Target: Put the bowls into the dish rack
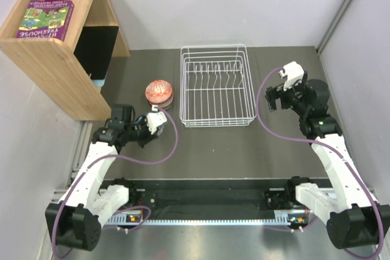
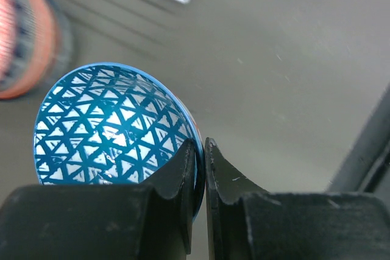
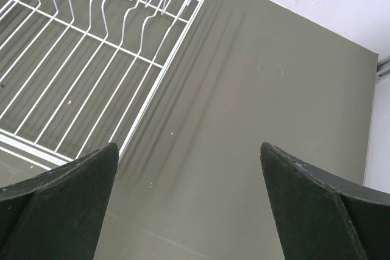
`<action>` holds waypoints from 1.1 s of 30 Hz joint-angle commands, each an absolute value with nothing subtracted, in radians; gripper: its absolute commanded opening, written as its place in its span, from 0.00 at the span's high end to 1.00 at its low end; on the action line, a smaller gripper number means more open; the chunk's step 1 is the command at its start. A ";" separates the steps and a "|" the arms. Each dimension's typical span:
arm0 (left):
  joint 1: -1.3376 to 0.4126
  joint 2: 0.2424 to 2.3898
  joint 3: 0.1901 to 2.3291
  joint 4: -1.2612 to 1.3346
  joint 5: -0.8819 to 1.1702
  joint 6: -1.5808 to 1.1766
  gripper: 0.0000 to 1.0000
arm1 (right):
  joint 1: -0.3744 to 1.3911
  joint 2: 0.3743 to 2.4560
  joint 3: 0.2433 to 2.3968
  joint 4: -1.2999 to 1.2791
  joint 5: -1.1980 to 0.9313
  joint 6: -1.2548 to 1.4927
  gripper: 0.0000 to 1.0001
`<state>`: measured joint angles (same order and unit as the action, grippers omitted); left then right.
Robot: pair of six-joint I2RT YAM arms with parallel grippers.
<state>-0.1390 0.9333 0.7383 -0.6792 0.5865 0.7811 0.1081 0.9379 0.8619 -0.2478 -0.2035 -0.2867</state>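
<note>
- White wire dish rack (image 1: 183,83) stands empty in my top view, so nothing is loaded yet. A stack of round ceramic bowls (image 1: 159,92), with a red-and-white patterned one on top, sits just left of it on the dark grey bench (image 1: 231,150). My left end effector (image 1: 155,120) is near the stack. My right end effector (image 1: 281,86) hangs beside the rack's right side.
- Left wrist view: the jaws are pinched narrow on the rim of a blue-and-white triangle-patterned ceramic bowl (image 2: 109,126), apart from the stack. I judge it the first one bound for the rack.
- Right wrist view: the jaws are spread wide and hold nothing, over bare bench by the rack's corner.
- Every bowl remains to be placed.
</note>
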 commanded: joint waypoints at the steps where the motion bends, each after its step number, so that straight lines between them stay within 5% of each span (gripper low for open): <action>1: -0.141 0.903 0.680 -0.647 0.624 0.835 1.00 | 0.091 0.920 0.865 -0.221 -0.213 -0.291 0.00; 18: -0.153 0.988 0.538 -0.469 0.560 0.788 1.00 | 0.074 0.911 0.854 -0.224 -0.236 -0.293 0.00; 26: -0.155 0.977 0.525 -0.477 0.563 0.802 0.59 | 0.068 0.907 0.854 -0.224 -0.247 -0.295 0.00; 33: -0.155 0.956 0.548 -0.517 0.580 0.799 0.42 | 0.066 0.907 0.853 -0.225 -0.253 -0.298 0.00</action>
